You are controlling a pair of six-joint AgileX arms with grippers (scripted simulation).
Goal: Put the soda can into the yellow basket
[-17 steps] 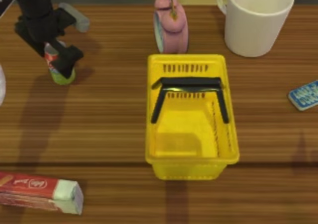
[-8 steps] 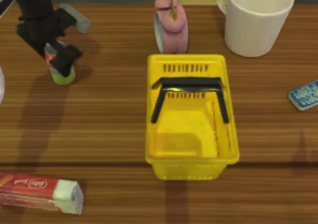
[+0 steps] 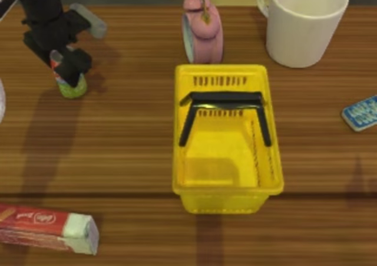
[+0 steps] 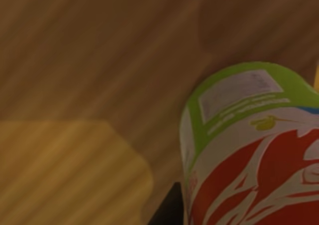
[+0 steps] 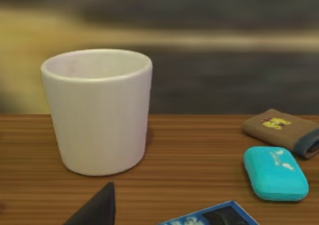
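Landmark: the yellow basket (image 3: 227, 139), standing at mid-table with its two black handles (image 3: 224, 109) folded over the opening.

My left gripper (image 3: 65, 62) sits well to the left of the basket and slightly farther back, at the soda can (image 3: 69, 77). The dark fingers (image 3: 75, 65) are closed against the can's sides, over its upper red-and-white label; the green lower half shows beneath them. In the left wrist view the soda can (image 4: 254, 150) fills the near field, green band and red-and-white print toward the camera, with the wooden tabletop (image 4: 89, 60) beyond it. Whether the can's base touches the table or hangs just above it, I cannot tell.

Left of the basket's near corner lies a red and pale-green box (image 3: 47, 227), flat on the table. Just behind the basket's far wall stands a pink alarm clock (image 3: 202, 30). Behind the basket and to its right stands a large white mug (image 3: 300, 21).

My right arm is out of the top view; its wrist camera faces the white mug (image 5: 97, 110), a teal case (image 5: 275, 174) and a brown pouch (image 5: 281, 130). One dark fingertip (image 5: 97, 207) shows at the frame's edge, so I cannot tell that gripper's opening.
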